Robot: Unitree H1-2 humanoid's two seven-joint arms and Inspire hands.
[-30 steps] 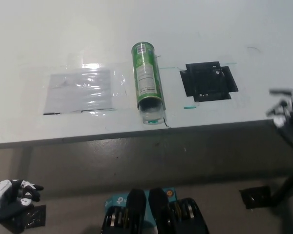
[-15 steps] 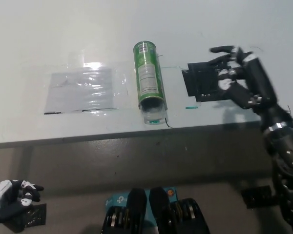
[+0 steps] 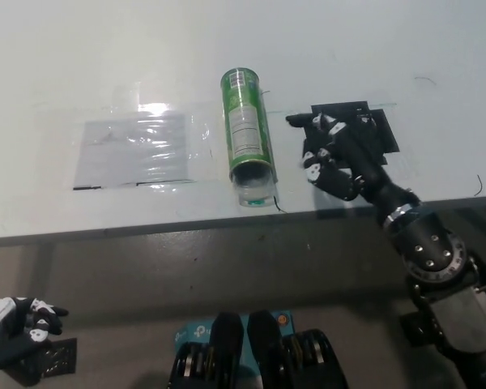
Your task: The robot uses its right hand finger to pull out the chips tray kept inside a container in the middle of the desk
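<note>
There is a single view, taken from the robot's head and looking steeply down and forward. It takes in the near part of the table [image 3: 373,49] across the upper half of the frame, its front edge crossing the middle, and the floor below. The table lies at roughly arm's reach.

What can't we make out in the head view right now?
- Black patch: most of it is hidden under the right hand.
- Tray inside the container: contents blurred behind clear plastic at the open end.
- Container label: print too small to read.
- Left hand: cut off by the bottom-left edge.
</note>
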